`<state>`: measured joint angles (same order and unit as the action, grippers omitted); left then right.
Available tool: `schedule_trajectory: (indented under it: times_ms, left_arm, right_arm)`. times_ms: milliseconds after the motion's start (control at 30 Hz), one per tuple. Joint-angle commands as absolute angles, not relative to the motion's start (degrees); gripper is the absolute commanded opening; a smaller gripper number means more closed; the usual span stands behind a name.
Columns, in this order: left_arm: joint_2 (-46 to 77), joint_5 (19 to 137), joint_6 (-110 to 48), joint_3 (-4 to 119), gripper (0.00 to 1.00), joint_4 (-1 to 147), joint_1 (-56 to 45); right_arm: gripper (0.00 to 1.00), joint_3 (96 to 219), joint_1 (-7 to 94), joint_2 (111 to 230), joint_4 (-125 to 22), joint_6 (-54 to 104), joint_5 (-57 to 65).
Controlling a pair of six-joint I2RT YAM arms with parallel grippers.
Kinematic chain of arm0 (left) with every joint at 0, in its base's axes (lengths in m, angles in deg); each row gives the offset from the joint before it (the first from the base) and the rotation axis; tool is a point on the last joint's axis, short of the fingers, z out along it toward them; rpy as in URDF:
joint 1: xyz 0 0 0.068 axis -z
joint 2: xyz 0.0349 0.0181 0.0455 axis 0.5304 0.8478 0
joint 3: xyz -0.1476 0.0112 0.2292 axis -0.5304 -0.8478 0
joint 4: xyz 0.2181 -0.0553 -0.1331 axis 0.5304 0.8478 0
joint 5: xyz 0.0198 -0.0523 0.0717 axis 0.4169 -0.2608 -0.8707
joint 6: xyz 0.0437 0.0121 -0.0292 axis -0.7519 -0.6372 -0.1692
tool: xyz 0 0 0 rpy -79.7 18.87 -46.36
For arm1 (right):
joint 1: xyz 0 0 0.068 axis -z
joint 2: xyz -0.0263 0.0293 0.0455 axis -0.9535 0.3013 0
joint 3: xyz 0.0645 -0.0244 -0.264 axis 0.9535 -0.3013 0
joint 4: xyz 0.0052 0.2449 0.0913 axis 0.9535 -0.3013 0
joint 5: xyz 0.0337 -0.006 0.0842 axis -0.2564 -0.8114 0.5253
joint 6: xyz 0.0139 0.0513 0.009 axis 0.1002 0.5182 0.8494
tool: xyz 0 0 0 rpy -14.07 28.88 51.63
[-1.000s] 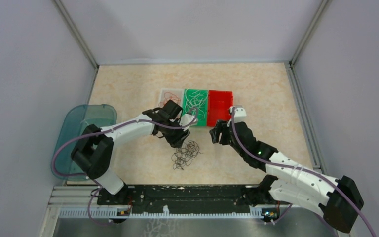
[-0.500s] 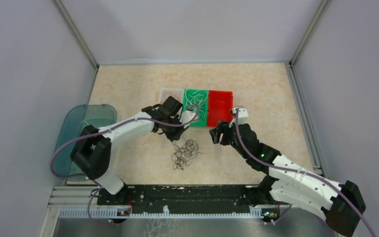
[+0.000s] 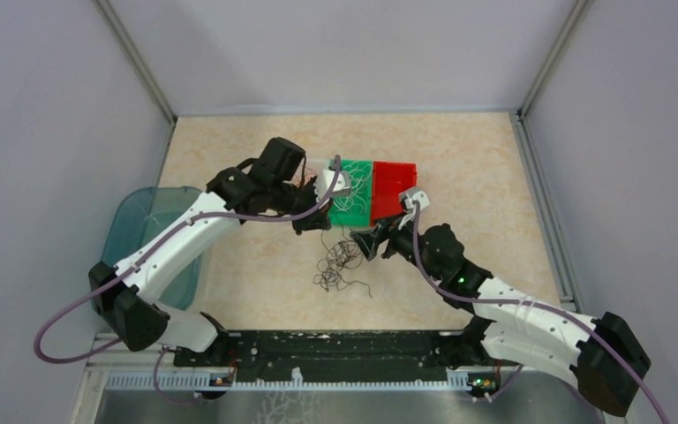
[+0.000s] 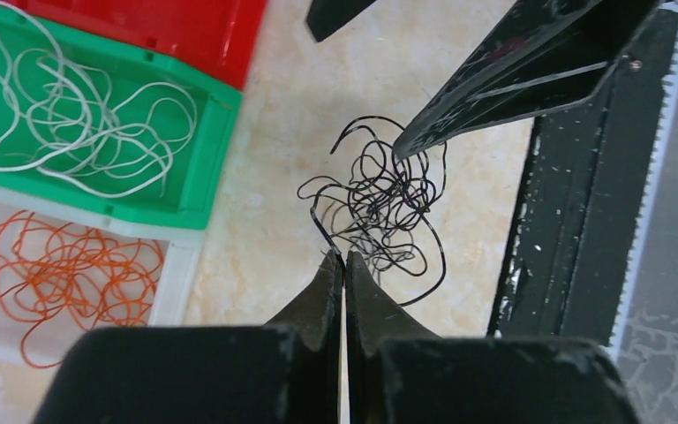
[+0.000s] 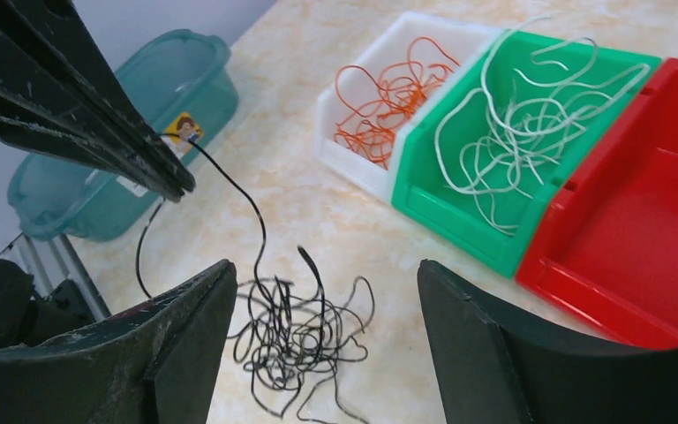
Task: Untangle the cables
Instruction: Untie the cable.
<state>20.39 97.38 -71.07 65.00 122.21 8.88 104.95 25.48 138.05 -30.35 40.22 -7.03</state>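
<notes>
Strand of black cables (image 4: 387, 199) between left jaws, clear only wrist-side.

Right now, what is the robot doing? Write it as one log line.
left gripper: shut on black cable | right gripper: open, by black tangle | red bin: empty

Left tool (image 4: 344, 269) pinches a strand of black cables (image 4: 387, 205)

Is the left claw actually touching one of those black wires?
Touching. The left wrist view shows the left claw pinched shut on a black cable leading up from the tangle.
</notes>
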Motion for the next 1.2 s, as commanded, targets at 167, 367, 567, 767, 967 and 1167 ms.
schedule_trajectory:
  times_ms: [167,367,567,767,967,1167]
  left_arm:
    - [20.4,104.1,-73.2,69.1,0.0,128.5,9.3]
    - [20.5,106.7,-73.5,71.4,0.0,130.2,9.4]
    - [21.0,111.7,-74.9,76.9,0.0,135.1,9.4]
    - [21.4,113.0,-76.7,87.1,0.0,140.2,9.4]
    - [20.8,112.2,-76.3,95.0,0.0,140.5,9.5]
    - [19.4,111.1,-74.9,98.9,0.0,136.3,9.4]
  right_arm:
    - [0.78,110.7,21.1,144.2,-19.4,34.0,-1.5]
    - [0.77,113.4,19.4,148.8,-18.2,32.5,-5.0]
    - [0.75,116.5,18.4,156.0,-15.2,29.4,-9.6]
    - [0.71,112.8,18.4,159.6,-9.6,32.4,-12.4]
    - [0.64,109.1,18.4,161.5,-4.0,37.6,-13.2]
    - [0.64,108.5,16.9,164.5,0.5,40.5,-13.7]
